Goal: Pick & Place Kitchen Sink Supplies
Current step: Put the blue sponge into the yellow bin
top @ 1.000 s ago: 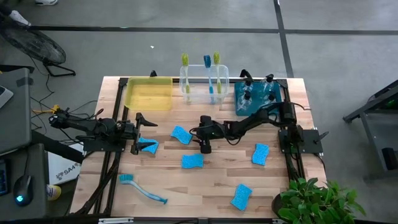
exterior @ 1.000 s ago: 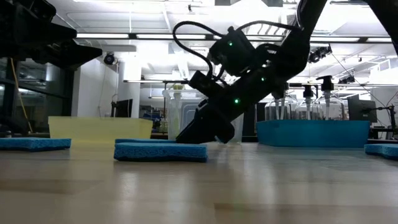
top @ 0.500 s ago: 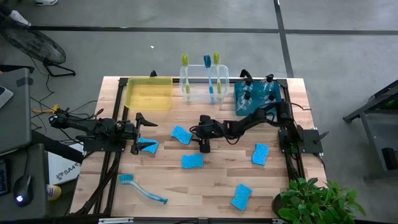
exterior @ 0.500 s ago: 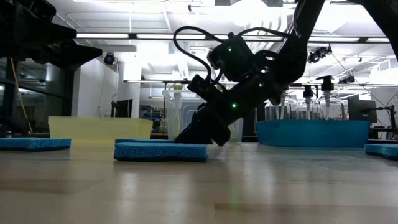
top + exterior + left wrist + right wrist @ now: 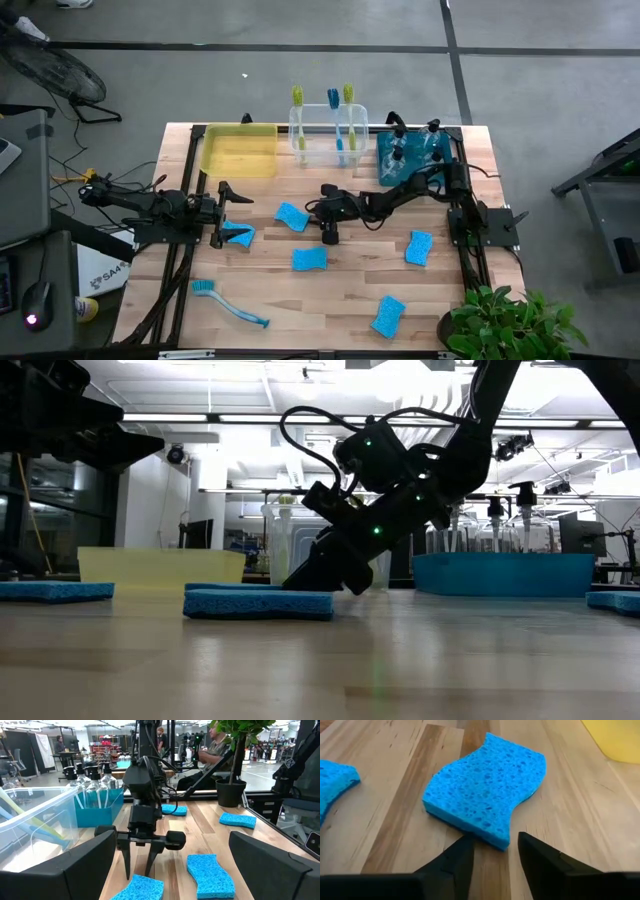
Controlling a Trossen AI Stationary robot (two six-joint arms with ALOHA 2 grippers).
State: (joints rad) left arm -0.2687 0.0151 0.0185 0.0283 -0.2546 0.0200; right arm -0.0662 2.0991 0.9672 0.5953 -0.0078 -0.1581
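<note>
Right tool (image 5: 494, 851) low over wooden table (image 5: 350, 300), fingers apart, tips just short of wavy bright-blue sponge (image 5: 487, 787). Left tool (image 5: 222, 215) spread wide.

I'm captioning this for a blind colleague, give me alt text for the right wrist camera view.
A wavy-edged blue sponge lies flat on the wooden table, just beyond the right gripper, whose two dark jaws stand apart with a gap between them and nothing held. The edge of a second blue sponge shows to one side, and a corner of the yellow bin to the other.

Bright ceiling lights, backlit arms, foreground blur
</note>
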